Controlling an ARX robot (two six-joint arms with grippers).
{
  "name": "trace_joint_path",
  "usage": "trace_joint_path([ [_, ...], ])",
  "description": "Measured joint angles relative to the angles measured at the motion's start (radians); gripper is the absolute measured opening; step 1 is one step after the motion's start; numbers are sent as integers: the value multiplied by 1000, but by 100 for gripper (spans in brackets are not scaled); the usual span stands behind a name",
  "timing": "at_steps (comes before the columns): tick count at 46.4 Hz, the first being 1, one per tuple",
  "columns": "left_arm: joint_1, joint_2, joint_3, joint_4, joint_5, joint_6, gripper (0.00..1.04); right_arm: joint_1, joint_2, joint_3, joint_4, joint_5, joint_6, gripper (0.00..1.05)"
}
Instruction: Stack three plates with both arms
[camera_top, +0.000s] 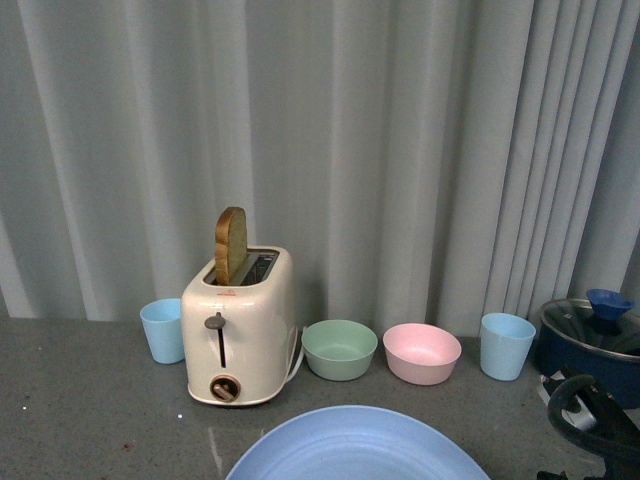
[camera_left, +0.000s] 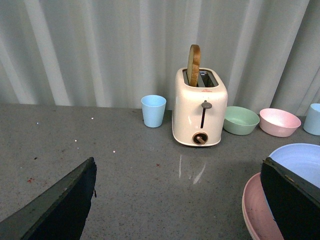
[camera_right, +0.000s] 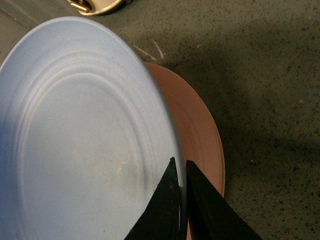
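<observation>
Right wrist view: our right gripper (camera_right: 181, 172) pinches the blue plate (camera_right: 75, 135) by its rim, partly over the pink plate (camera_right: 200, 135); left gripper (camera_left: 178, 162) gapes empty. We judge this thin grip may slip, dropping it off-centre.

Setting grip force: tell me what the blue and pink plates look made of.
Blue plate: likely plastic, matte, with soft diffuse sheen and moulded concentric rings. Pink plate: probably the same matte plastic, thin even rim, no glaze shine; ceramic cannot be ruled out.
</observation>
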Motion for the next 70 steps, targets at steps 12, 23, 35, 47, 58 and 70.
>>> trace_joint_path([
  [12, 0, 0, 0, 0, 0, 0, 98, -9, 29, 15, -5, -11, 16, 3],
  [23, 0, 0, 0, 0, 0, 0, 98, -7, 67, 53, -16, -11, 37, 3],
  [35, 0, 0, 0, 0, 0, 0, 98, 0, 112, 99, -29, -11, 63, 3],
  [47, 0, 0, 0, 0, 0, 0, 98, 17, 142, 103, -38, -12, 63, 3],
  [58, 0, 0, 0, 0, 0, 0, 98, 8, 146, 95, -53, -12, 47, 3],
  [70, 0, 0, 0, 0, 0, 0, 98, -9, 145, 94, -69, -18, 41, 26],
])
